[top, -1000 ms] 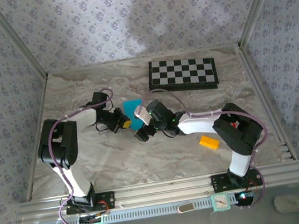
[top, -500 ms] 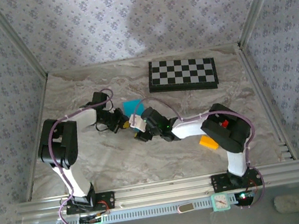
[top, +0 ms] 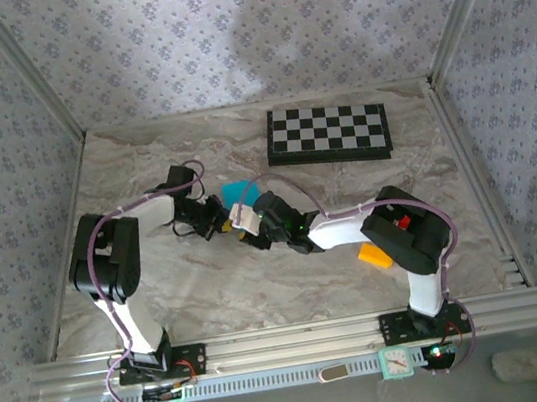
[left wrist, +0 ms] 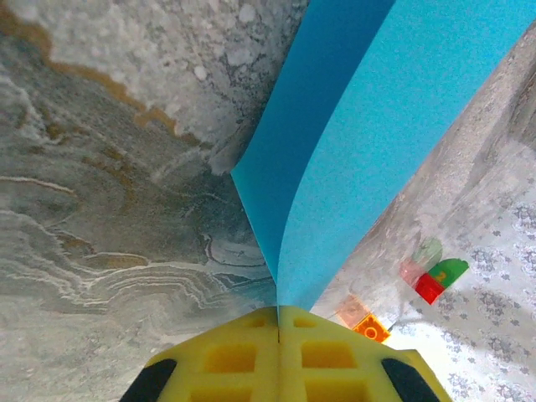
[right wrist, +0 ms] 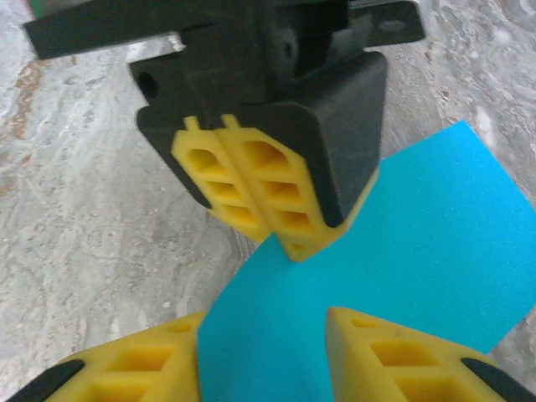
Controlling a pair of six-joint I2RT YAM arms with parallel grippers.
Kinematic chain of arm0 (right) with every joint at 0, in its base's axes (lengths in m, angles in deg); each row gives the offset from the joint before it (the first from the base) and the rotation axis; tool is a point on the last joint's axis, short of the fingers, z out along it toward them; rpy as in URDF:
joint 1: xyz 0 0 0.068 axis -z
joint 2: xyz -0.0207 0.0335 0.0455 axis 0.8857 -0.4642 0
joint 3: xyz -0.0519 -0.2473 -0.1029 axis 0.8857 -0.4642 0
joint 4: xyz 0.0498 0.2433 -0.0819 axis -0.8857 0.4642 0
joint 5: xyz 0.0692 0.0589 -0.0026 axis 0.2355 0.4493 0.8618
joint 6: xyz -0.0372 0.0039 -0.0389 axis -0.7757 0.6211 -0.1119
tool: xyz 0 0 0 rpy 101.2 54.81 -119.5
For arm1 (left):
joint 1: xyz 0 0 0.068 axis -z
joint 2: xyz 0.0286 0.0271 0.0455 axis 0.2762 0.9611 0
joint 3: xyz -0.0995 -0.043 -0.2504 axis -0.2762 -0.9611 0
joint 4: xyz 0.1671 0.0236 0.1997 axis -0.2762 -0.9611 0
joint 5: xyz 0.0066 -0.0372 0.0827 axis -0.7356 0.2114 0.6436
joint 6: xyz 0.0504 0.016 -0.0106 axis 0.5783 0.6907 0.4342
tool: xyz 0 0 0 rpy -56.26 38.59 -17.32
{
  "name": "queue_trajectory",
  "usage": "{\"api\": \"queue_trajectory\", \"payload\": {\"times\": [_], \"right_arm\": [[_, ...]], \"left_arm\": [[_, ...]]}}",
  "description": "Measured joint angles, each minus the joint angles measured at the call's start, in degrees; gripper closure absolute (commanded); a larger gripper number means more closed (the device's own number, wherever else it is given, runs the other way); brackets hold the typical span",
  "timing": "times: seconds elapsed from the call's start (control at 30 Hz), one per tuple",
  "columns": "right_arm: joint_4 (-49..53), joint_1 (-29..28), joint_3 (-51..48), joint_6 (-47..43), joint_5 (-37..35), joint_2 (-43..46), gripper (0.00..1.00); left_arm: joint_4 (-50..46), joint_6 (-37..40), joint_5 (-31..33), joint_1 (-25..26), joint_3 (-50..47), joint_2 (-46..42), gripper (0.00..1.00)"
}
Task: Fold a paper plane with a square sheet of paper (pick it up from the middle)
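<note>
Cyan paper (right wrist: pixel 419 234) in clenched left gripper (left wrist: pixel 278 314), right gripper (right wrist: pixel 261 331) agape around it; chessboard (top: pixel 328 132) beyond.

Thin, bright cyan-blue square sheet of paper (top: pixel 235 191), plain and matte, near the middle of the worktop (top: pixel 210 280). Pinched at one edge between the closed pads of the left tool (left wrist: pixel 278 311). From the left wrist, same sheet (left wrist: pixel 368 126) fanning away from the pinch as two faces, one darker and one lighter, meeting along a curved line; bent or folded, hard to tell which. Raised off the worktop there, shadow on the stone beneath. From the right wrist, a broad flat blue face (right wrist: pixel 419 243) with one sharp corner pointing up and right, lower part running between the parted pads of the right tool (right wrist: pixel 264 335).
</note>
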Motion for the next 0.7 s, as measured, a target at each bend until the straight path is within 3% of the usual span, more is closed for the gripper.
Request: {"api": "queue_trajectory", "payload": {"times": [0.17,0.3,0.47,0.7], "right_arm": [[2.01,0.00,0.00,-0.26,3.06,0.07,0.82],[4.90,0.02,0.00,0.15,6.34,0.59,0.88],[8.92,0.28,0.07,2.34,11.47,1.57,0.90],[10.69,0.92,0.07,8.48,16.85,1.60,0.90]], "left_arm": [[-2.32,0.55,1.46,-0.26,0.46,-0.11,0.74],[-4.90,1.92,3.45,-2.40,1.16,-2.47,0.65],[-4.24,2.64,4.26,-4.55,2.95,-5.51,0.63],[-2.97,3.76,4.04,-0.87,7.26,-1.66,0.69]]}}
